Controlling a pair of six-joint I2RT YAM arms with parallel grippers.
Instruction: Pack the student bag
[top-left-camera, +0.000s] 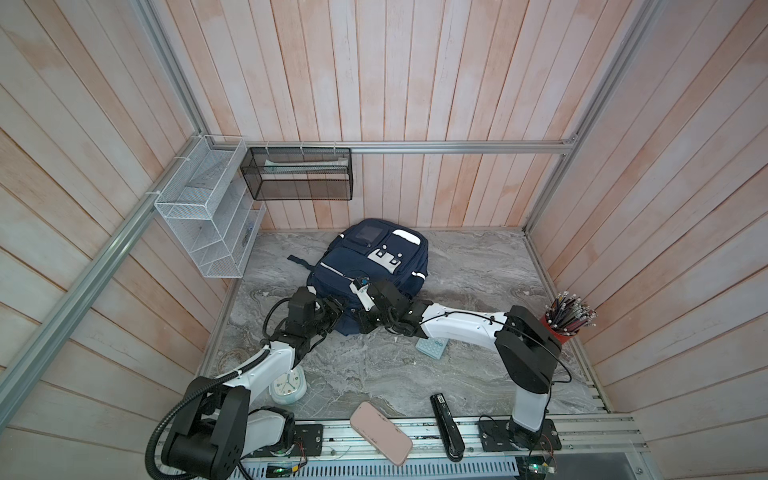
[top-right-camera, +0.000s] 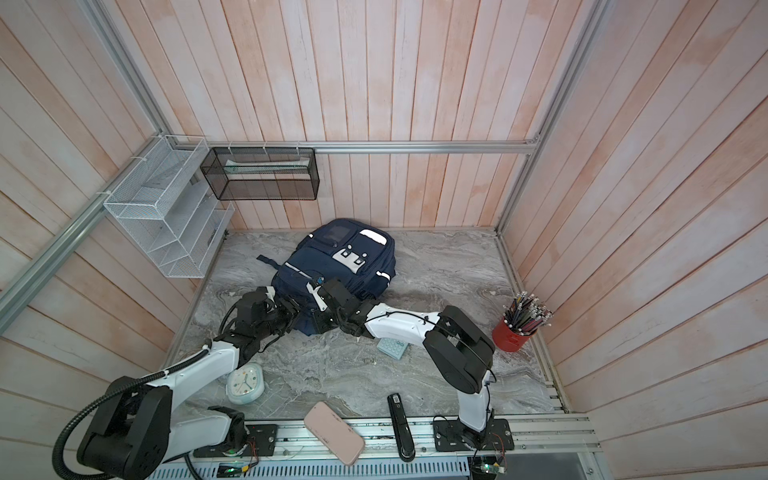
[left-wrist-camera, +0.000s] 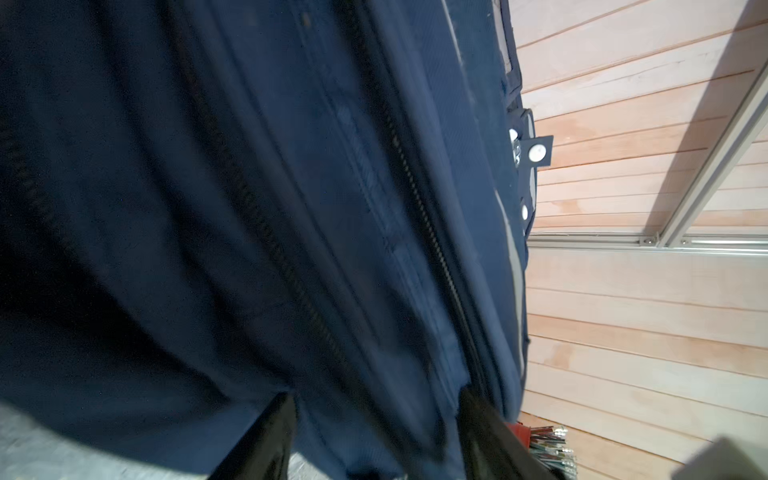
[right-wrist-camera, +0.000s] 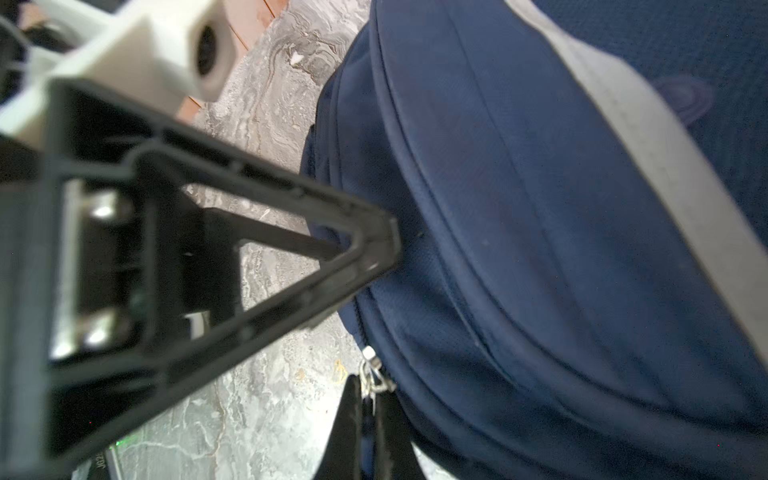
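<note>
- Top views both show the bag (top-left-camera: 370, 266) lying front-up at the far middle of the table (top-left-camera: 478, 270), with both arms reaching to the bag's near edge.
- At that edge the left gripper (left-wrist-camera: 374, 436) has its jaws apart, astride a fold of bag cloth. Whether the fingers press the cloth I cannot tell.
- Just beside it, the right gripper (right-wrist-camera: 365, 432) has its jaws together, clamped on the metal pull (right-wrist-camera: 374, 374) at the bag's near edge.
- On the robot's side of the bag, none touching it, lie a pencil cup (top-left-camera: 561, 328), a pink case (top-left-camera: 380, 432), a stapler (top-left-camera: 444, 424), a clock (top-left-camera: 286, 386) and a calculator (top-left-camera: 432, 347).
- The zip (left-wrist-camera: 419, 199) seen in the left wrist view runs along the bag with its teeth meshed.
- Step in hand, as I judge it: opening the bag, since the things to pack lie outside it.
- The next move likely calls for the left gripper to close on cloth beside the zip and hold the bag down. The right gripper would then draw the pull along the track, following its curve so the slider does not jam or drag the bag.
</note>
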